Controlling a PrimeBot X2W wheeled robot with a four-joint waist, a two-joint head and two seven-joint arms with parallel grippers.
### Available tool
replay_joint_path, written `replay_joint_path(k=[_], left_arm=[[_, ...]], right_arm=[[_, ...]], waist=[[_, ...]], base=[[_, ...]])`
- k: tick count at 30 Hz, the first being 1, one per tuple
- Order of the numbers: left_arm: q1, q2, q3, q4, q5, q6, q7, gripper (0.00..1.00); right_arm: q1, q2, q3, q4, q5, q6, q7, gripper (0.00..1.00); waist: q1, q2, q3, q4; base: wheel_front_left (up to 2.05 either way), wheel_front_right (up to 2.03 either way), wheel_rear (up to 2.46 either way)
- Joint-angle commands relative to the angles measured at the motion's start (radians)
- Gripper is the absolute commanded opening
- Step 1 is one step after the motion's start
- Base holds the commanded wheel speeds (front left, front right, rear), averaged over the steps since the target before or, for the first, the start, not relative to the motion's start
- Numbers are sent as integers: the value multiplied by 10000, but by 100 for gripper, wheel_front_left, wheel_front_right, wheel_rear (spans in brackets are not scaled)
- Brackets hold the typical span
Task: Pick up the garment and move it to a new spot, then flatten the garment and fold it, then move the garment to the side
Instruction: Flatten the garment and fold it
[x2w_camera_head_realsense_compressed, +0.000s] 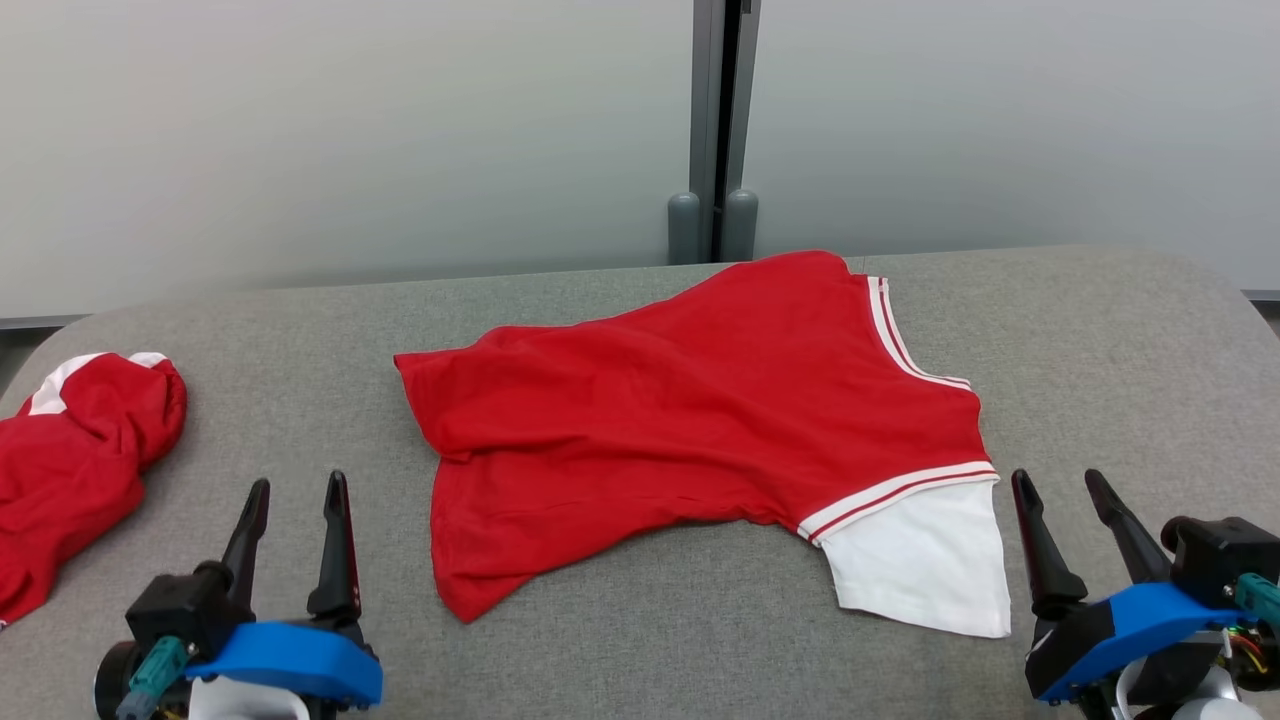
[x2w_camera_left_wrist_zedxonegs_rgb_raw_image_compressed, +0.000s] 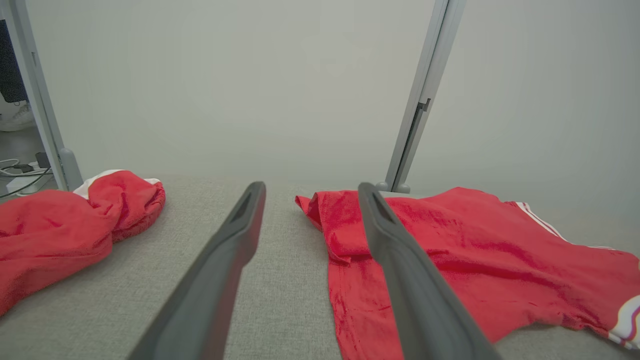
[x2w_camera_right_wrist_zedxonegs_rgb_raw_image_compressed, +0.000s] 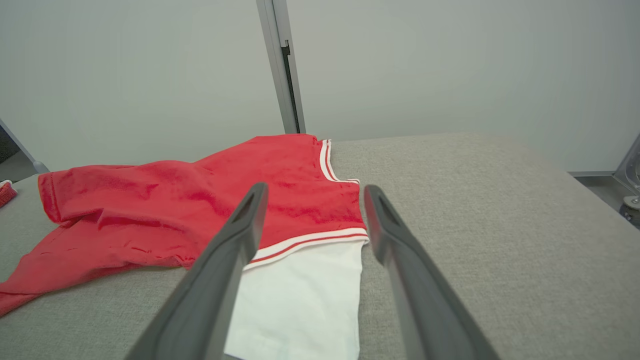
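Observation:
A red garment (x2w_camera_head_realsense_compressed: 690, 410) with a white sleeve and red-and-white striped trim lies loosely folded in the middle of the grey table (x2w_camera_head_realsense_compressed: 640, 660). It is also in the left wrist view (x2w_camera_left_wrist_zedxonegs_rgb_raw_image_compressed: 465, 260) and the right wrist view (x2w_camera_right_wrist_zedxonegs_rgb_raw_image_compressed: 200, 200). My left gripper (x2w_camera_head_realsense_compressed: 297, 485) stands open at the lower left, short of the garment's left edge. My right gripper (x2w_camera_head_realsense_compressed: 1057, 478) stands open at the lower right, just right of the white sleeve (x2w_camera_head_realsense_compressed: 920, 560). Neither gripper touches the fabric, and both are empty.
A second red and white garment (x2w_camera_head_realsense_compressed: 70, 470) lies crumpled at the table's left edge, seen too in the left wrist view (x2w_camera_left_wrist_zedxonegs_rgb_raw_image_compressed: 65, 230). A pale wall with a grey vertical post (x2w_camera_head_realsense_compressed: 715, 130) stands behind the table. The table's corners are rounded.

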Motion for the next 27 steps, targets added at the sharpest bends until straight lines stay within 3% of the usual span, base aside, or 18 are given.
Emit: replay_joint_path(k=[1, 17, 27], left_arm=[[213, -16, 75, -49, 64, 50, -46, 100], [364, -210, 143, 464, 118, -145, -49, 100], [-402, -142, -418, 806, 498, -231, 405, 100]], right_arm=[[153, 24, -47, 30, -88, 1, -63, 100], [197, 119, 128, 37, 12, 1, -158, 100], [-74, 141, 180, -312, -89, 1, 161, 100]], waist=[[2, -1, -47, -19], [2, -1, -51, 41], [2, -1, 337, 4]], base=[[0, 0, 0], [0, 0, 0], [0, 0, 0]])
